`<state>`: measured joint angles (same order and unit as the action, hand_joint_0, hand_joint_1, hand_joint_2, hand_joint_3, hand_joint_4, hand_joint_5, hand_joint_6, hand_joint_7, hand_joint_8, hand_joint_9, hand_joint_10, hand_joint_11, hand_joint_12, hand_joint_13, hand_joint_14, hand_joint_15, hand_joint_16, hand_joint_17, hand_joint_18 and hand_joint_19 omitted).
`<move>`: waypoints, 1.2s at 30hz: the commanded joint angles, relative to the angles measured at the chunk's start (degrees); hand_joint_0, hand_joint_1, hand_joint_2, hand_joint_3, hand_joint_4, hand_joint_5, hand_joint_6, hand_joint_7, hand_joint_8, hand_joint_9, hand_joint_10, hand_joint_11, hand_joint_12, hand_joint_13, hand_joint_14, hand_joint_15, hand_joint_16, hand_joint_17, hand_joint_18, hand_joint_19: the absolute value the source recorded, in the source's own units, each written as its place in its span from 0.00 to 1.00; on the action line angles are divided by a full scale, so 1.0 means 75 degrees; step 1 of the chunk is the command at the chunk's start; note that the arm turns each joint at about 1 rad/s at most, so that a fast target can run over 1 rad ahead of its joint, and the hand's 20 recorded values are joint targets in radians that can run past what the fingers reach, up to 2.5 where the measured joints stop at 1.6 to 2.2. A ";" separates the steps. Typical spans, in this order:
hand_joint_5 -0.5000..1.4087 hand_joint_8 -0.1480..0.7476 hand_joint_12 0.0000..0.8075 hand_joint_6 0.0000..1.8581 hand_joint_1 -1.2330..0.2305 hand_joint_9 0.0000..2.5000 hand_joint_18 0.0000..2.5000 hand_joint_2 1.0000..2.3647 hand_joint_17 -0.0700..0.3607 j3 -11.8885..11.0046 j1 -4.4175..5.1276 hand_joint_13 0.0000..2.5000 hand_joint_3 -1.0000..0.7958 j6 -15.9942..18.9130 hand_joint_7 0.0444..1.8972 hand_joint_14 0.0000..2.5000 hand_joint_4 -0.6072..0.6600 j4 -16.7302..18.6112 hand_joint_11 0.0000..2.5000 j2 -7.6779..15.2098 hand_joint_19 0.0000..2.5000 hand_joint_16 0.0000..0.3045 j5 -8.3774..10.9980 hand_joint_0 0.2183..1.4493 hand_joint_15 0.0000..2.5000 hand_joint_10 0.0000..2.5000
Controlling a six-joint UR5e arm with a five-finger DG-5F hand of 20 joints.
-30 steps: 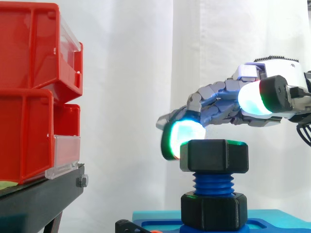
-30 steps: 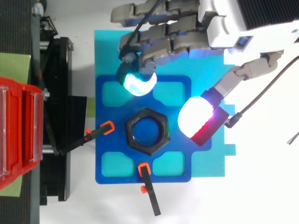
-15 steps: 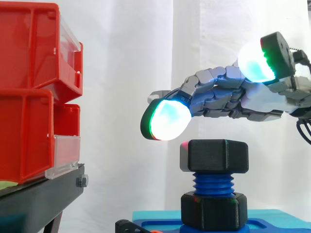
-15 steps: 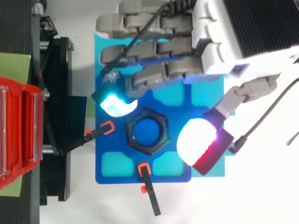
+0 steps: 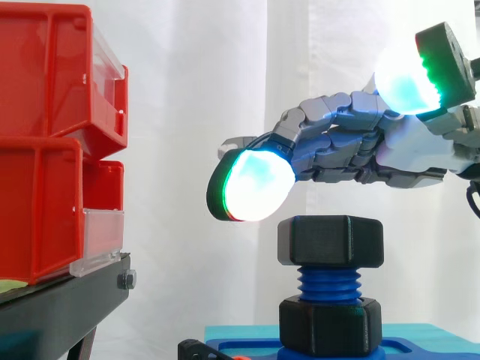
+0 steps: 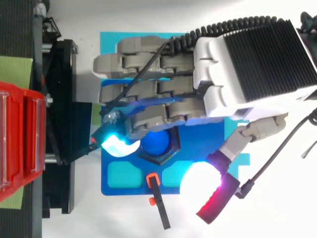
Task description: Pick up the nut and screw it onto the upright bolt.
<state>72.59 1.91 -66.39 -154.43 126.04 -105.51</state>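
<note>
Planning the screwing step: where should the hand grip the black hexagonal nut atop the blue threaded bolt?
Probably two opposite side flats of the black hexagonal nut, coming down from above: it sits level on the upright blue threaded bolt, flats exposed, with the open hand hovering overhead.

Your side camera sits close beside the work, at about its height, and looks level across it toward the white curtain (image 5: pixel 195 90). The red bins (image 5: pixel 45 142) take its left edge, the robot hand (image 5: pixel 352 146) enters from its right, and the nut (image 5: pixel 331 241) on the bolt (image 5: pixel 328 283) stands low, right of centre. Your top camera is above and looks straight down, bins at its left edge, robot hand coming in from the right. Both views share the bins, black stand (image 6: pixel 64 124), blue plate (image 6: pixel 124 183), nut, bolt and robot hand.
</note>
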 commanded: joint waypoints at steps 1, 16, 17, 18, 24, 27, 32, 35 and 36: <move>0.18 0.39 0.39 0.27 0.81 0.07 0.00 0.00 0.39 0.0001 0.0050 0.00 0.28 0.0051 0.36 0.00 0.61 -0.0081 0.00 0.0011 0.00 0.14 0.0041 0.20 0.00 0.00; 0.19 0.41 0.36 0.27 0.74 0.13 0.00 0.00 0.35 0.0001 -0.0044 0.03 0.28 0.0074 0.37 0.00 0.65 -0.0269 0.00 -0.0001 0.00 0.12 0.0005 0.21 0.00 0.00; 0.19 0.41 0.36 0.27 0.74 0.13 0.00 0.00 0.35 0.0001 -0.0067 0.03 0.28 0.0074 0.37 0.00 0.65 -0.0281 0.00 -0.0001 0.00 0.12 0.0005 0.21 0.00 0.00; 0.20 0.41 0.36 0.27 0.74 0.13 0.00 0.00 0.35 0.0001 -0.0079 0.03 0.28 0.0074 0.37 0.00 0.65 -0.0281 0.00 -0.0001 0.00 0.12 0.0005 0.21 0.00 0.00; 0.20 0.42 0.35 0.27 0.72 0.14 0.00 0.00 0.34 0.0001 -0.0267 0.03 0.28 0.0074 0.37 0.00 0.66 -0.0281 0.00 -0.0001 0.00 0.11 -0.0077 0.21 0.00 0.00; 0.20 0.43 0.35 0.27 0.72 0.15 0.00 0.00 0.33 0.0001 -0.0325 0.04 0.28 0.0074 0.38 0.00 0.67 -0.0281 0.00 -0.0001 0.00 0.11 -0.0124 0.21 0.00 0.00; 0.21 0.43 0.34 0.27 0.71 0.17 0.00 0.00 0.33 0.0001 -0.0466 0.05 0.28 0.0074 0.39 0.00 0.68 -0.0222 0.00 -0.0001 0.00 0.10 -0.0159 0.22 0.00 0.00; 0.21 0.43 0.34 0.27 0.71 0.17 0.00 0.00 0.32 0.0001 -0.0525 0.05 0.28 0.0074 0.39 0.00 0.68 -0.0234 0.00 -0.0001 0.00 0.10 -0.0182 0.22 0.00 0.00; 0.21 0.43 0.33 0.27 0.71 0.17 0.00 0.00 0.32 0.0001 -0.0536 0.05 0.28 0.0086 0.39 0.00 0.68 -0.0245 0.00 -0.0001 0.00 0.10 -0.0194 0.22 0.00 0.00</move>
<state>72.60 -1.64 -65.83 -156.18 126.03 -106.74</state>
